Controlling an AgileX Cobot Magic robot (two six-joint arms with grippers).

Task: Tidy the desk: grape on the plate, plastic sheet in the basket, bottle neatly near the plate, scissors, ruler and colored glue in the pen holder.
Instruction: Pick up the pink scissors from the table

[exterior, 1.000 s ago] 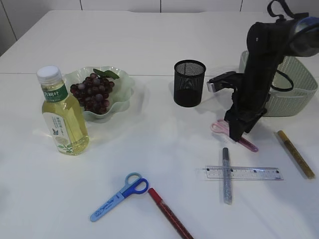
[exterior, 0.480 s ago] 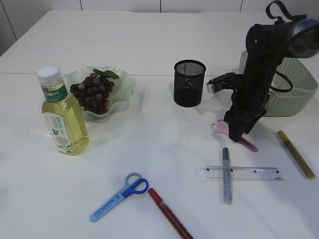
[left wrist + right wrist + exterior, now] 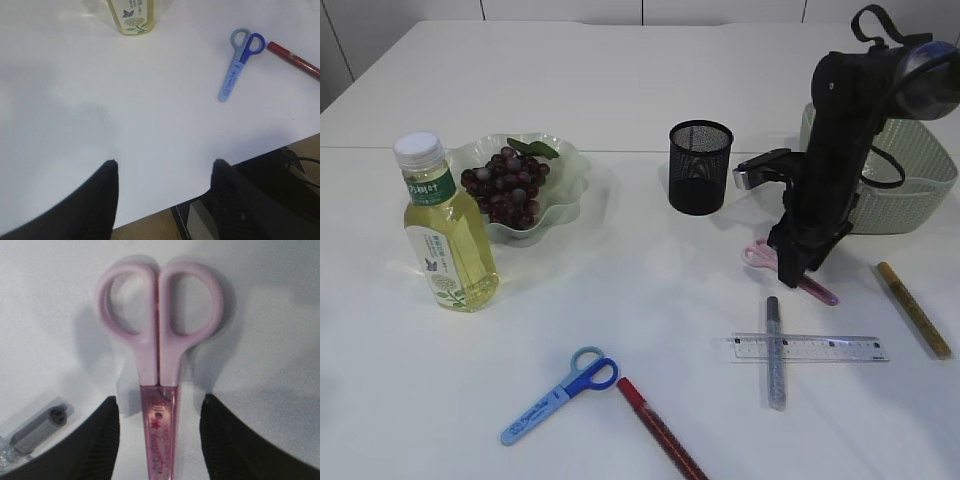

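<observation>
Pink scissors [image 3: 761, 256] [image 3: 160, 365] lie flat on the white table. My right gripper [image 3: 790, 272] [image 3: 159, 400] hangs open just above them, one finger on each side of the blade sheath, apart from it. Blue scissors [image 3: 560, 395] [image 3: 240, 62] and a red glue pen [image 3: 660, 430] [image 3: 292, 60] lie near the front. A silver glue pen [image 3: 775, 350] crosses the clear ruler [image 3: 810, 348]; a gold glue pen [image 3: 913, 308] lies at the right. Grapes [image 3: 507, 187] sit on the green plate [image 3: 565, 165], with the bottle [image 3: 445, 235] beside it. My left gripper [image 3: 165, 162] is open and empty. The plastic sheet is out of view.
The black mesh pen holder [image 3: 700, 167] stands left of the right arm. The green basket [image 3: 910, 190] is behind that arm at the right edge. The left wrist view shows the table's front edge [image 3: 165, 207] under the left gripper.
The right arm has lowered slightly over the pink scissors. Nothing on the table has moved.
</observation>
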